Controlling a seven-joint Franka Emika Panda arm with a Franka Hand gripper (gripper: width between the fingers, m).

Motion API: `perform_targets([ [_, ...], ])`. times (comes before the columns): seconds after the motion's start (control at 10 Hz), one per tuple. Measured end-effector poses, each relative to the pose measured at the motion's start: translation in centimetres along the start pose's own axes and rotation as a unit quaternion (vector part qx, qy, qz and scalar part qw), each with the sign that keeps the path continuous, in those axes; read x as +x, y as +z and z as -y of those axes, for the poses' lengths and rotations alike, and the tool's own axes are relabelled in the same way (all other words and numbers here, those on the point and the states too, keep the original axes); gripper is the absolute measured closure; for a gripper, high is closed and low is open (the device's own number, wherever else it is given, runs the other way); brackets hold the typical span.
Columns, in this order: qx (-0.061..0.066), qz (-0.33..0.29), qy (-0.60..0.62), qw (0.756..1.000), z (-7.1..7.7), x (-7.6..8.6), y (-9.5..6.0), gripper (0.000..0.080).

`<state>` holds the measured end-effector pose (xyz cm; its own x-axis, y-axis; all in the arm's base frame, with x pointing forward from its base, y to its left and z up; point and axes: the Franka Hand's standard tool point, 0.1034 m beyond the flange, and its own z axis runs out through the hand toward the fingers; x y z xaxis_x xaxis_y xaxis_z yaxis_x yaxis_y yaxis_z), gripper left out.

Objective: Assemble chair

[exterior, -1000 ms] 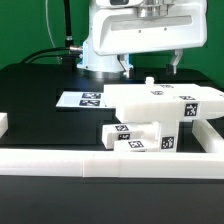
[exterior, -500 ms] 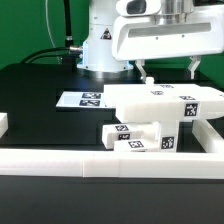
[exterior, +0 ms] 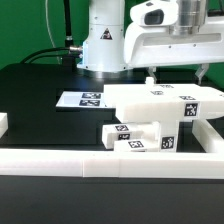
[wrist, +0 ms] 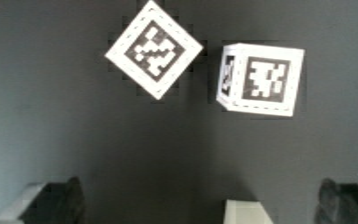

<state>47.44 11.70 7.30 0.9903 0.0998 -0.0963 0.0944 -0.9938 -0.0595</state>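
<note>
gripper jaws wide open, empty, behind chair slab | exterior only: small blocks at slab's 7 o'clock | wrist only: tagged block face

Sideways shift of the gripper toward the exterior view's right, behind the chair slab, since a second ago

A dark table fills most of the picture. On it lies a white square printed with a black-and-white tag and turned cornerwise; whether it is a flat sheet or the face of a block cannot be told. Just beside it, apart by a narrow dark gap, stands a white block with its own tag. The gripper shows two dark fingers spread wide. The end of a white piece lies between them, touching neither.
</note>
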Motion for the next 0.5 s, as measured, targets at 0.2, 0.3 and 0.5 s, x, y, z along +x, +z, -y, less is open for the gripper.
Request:
perform_targets([
  [0.2, -0.004, -0.006, -0.001, 1.000, 0.46, -0.06, 0.58, 0.0150],
  [0.3, -0.004, -0.007, 0.001, 1.000, 0.33, -0.04, 0.57, 0.0150],
  [0.5, -0.005, -0.015, 0.005, 1.000, 0.38, -0.35, 1.02, 0.0150],
])
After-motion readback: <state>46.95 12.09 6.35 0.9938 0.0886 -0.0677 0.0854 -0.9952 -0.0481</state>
